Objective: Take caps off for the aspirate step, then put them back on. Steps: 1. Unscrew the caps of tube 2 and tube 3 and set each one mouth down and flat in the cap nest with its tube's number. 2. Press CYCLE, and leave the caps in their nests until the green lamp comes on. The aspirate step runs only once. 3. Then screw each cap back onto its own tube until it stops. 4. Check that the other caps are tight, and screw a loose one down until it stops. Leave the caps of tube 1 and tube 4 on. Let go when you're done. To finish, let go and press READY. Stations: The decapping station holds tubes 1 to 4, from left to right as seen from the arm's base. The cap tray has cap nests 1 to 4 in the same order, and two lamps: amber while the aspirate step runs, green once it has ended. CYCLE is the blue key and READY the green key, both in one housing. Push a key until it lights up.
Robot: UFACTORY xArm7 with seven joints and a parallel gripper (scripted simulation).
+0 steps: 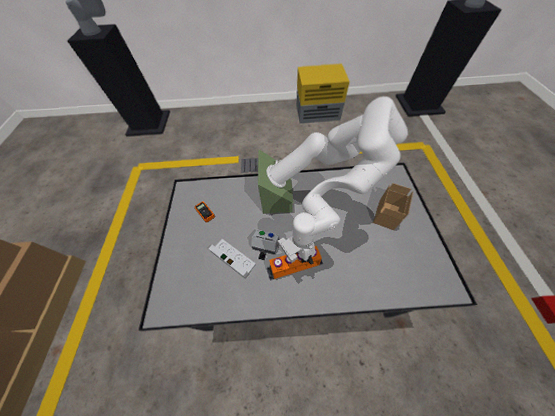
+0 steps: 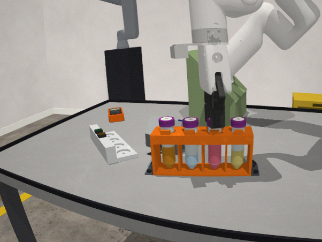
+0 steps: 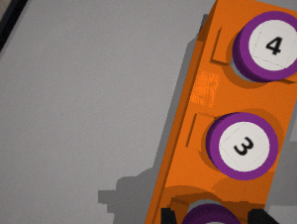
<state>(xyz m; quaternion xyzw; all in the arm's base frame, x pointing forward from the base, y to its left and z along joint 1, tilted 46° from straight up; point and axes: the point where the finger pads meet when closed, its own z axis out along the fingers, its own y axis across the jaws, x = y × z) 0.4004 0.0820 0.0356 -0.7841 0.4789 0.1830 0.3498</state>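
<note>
The orange decapping station [image 2: 201,150] holds four tubes with purple caps on. In the wrist view I read cap 4 [image 3: 269,46] and cap 3 [image 3: 243,146]. The cap of tube 2 [image 3: 213,217] shows at the bottom edge, on its tube. My gripper [image 3: 213,219] hangs straight down over it, with one black finger on each side of the cap and a small gap between. It is open around the cap, as also seen in the exterior view [image 2: 215,124]. The white cap tray [image 2: 113,143] has empty nests and two dark lamps [image 2: 100,132].
The grey key housing [image 1: 264,239] with its blue and green keys stands just behind the station. An orange multimeter [image 1: 204,211], a green block [image 1: 275,187] and an open cardboard box [image 1: 393,206] are also on the table.
</note>
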